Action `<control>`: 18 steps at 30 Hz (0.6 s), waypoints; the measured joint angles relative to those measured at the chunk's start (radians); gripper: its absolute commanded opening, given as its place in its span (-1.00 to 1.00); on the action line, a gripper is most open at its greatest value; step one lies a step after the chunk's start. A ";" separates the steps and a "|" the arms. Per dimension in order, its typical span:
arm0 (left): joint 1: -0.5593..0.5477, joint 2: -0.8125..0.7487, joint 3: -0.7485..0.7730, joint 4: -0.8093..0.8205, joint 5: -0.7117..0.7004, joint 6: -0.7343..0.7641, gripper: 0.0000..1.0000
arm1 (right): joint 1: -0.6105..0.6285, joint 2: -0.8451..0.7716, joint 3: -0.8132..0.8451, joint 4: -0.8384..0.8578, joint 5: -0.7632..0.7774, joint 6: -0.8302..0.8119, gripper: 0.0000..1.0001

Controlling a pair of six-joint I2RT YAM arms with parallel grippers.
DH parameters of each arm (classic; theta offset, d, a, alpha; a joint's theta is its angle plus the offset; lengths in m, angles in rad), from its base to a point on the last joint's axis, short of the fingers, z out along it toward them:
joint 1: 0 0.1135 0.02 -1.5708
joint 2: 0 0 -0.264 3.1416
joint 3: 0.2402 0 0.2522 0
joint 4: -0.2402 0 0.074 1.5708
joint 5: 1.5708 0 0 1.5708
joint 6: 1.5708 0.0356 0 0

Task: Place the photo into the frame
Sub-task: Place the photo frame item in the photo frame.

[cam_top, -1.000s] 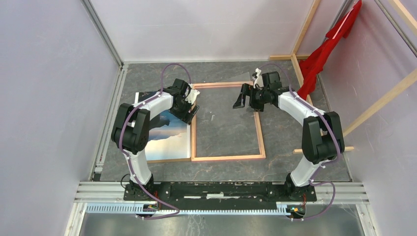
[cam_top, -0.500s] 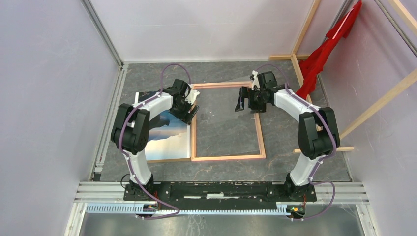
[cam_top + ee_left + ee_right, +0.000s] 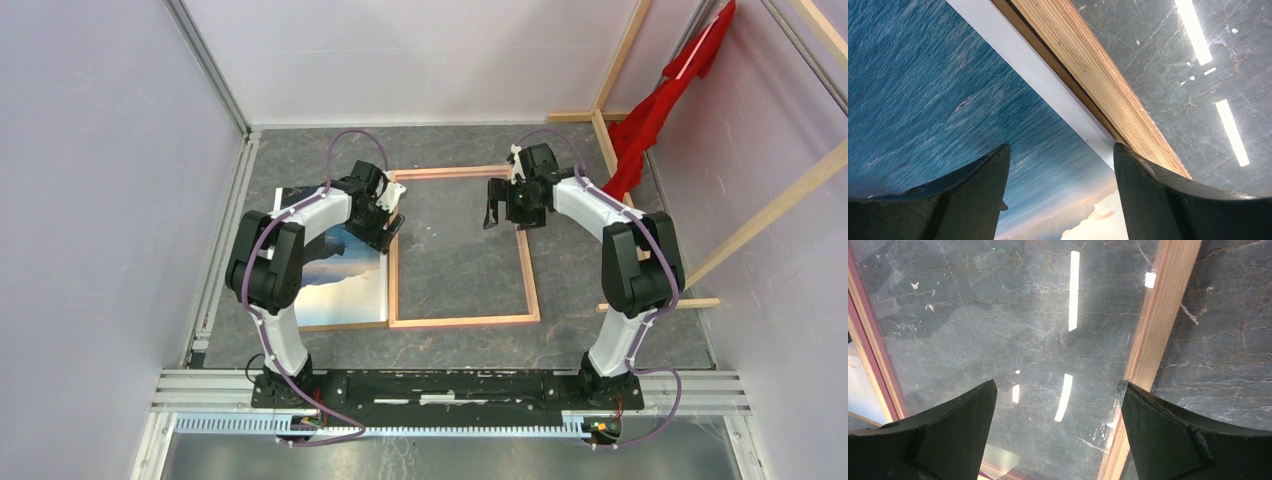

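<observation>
My left gripper [image 3: 1058, 150] is spread wide and holds nothing, poised over the white right-hand margin of the photo [image 3: 923, 90]. My right gripper [image 3: 1059, 385] is likewise wide open and empty, above a clear sheet inside the far right part of the frame [image 3: 460, 321]. The photo lies face up and flat, left of the frame, its right edge just beside the frame's left rail. I judge it light, thin and stiff, with a slick printed face that offers no pinch from above, so I would take it by that right edge and keep the pads off the picture area.
</observation>
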 measured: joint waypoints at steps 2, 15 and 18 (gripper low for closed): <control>0.000 0.000 0.000 0.000 0.000 0.000 0.62 | 0.000 0.001 0.004 -0.007 0.008 -0.003 0.96; 0.000 0.000 0.000 0.000 0.000 0.000 0.63 | 0.001 0.011 0.006 -0.019 0.036 -0.008 0.96; 0.000 0.000 0.000 0.000 0.000 0.000 0.63 | 0.005 0.011 0.015 -0.033 0.057 -0.013 0.96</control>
